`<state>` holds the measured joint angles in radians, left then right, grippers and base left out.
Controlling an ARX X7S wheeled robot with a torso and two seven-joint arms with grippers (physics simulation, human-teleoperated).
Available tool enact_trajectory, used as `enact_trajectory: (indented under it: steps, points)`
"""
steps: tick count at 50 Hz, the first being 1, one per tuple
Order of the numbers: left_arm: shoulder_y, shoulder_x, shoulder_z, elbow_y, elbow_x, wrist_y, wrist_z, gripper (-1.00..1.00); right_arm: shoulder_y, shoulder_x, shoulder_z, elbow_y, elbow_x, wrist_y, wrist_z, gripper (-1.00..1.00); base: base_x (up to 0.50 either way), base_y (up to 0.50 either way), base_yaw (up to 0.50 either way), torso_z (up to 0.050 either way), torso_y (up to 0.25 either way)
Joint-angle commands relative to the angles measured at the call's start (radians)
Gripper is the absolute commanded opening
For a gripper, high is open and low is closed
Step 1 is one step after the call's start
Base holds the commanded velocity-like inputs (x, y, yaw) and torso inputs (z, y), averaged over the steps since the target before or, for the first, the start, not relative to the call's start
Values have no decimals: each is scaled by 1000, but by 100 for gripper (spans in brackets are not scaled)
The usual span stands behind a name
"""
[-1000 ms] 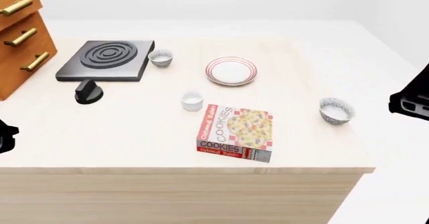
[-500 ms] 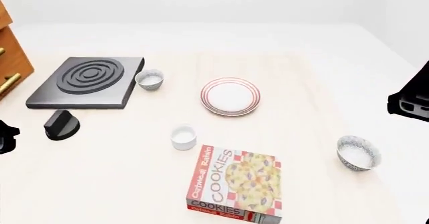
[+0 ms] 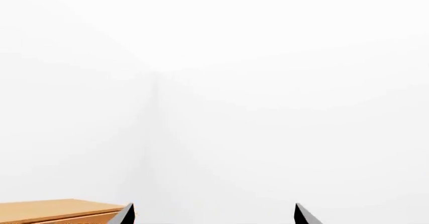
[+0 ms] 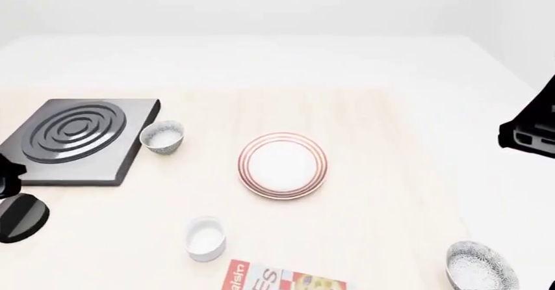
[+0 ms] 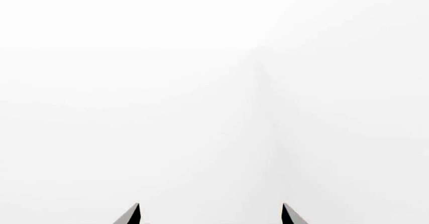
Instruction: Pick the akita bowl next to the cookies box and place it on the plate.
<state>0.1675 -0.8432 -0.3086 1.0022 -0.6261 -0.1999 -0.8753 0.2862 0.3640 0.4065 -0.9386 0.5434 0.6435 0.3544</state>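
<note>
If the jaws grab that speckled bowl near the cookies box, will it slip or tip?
The akita bowl looks rigid and small, so probably light. Its rounded, glazed-looking wall may slip under a pinch. Sitting upright on the flat table, it seems likelier to slide than tip if nudged.

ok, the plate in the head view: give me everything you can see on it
The plate is round and white, with thin red concentric rings around its rim and a plain pale centre. It looks like glazed ceramic. It lies flat and upright on the light wooden table, roughly mid-table, with nothing on it and nothing touching it. A speckled bowl sits off to its left beside the black burner, and a small white cup stands nearer the camera. Neither tool is near it.
</note>
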Motion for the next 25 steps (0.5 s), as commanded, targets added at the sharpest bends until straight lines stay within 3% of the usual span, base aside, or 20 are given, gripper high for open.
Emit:
enact_trajectory:
  steps: [1, 10, 15, 16, 18, 19, 20, 21, 25]
  points:
    - [7, -5, -1, 0, 1, 7, -4, 100, -7, 6, -9, 1, -6, -8, 5, 100, 500, -160, 0, 0, 0]
    - [5, -12, 6, 1, -3, 7, -10, 100, -9, 15, -26, 10, -23, -12, 9, 100, 500, -164, 0, 0, 0]
    - [4, -17, 10, 4, -5, 7, -14, 100, 54, 41, -23, 27, -4, 44, 39, 100, 0, 0, 0, 0, 0]
    - [-6, -21, 27, 6, -1, 9, -6, 100, 204, 191, -88, 177, 146, 194, 9, 100, 0, 0, 0, 0, 0]
    - [-6, -24, 27, 8, -4, 8, -9, 100, 497, 137, -178, 144, -154, 494, -291, 100, 0, 0, 0, 0, 0]
    - [-6, -26, 26, 8, -6, 8, -10, 100, 514, 152, -178, 121, -304, 644, -441, 100, 0, 0, 0, 0, 0]
    - [-5, -26, 26, 8, -5, 9, -10, 100, 510, 162, -167, 124, -351, 794, -477, 100, 0, 0, 0, 0, 0]
    - [-4, -27, 26, 8, -6, 10, -11, 100, 508, 175, -156, 126, -286, 927, -430, 100, 0, 0, 0, 0, 0]
    - [-3, -31, 25, 8, -8, 11, -14, 100, 505, 232, -104, 144, 8, 926, -218, 100, 0, 0, 0, 0, 0]
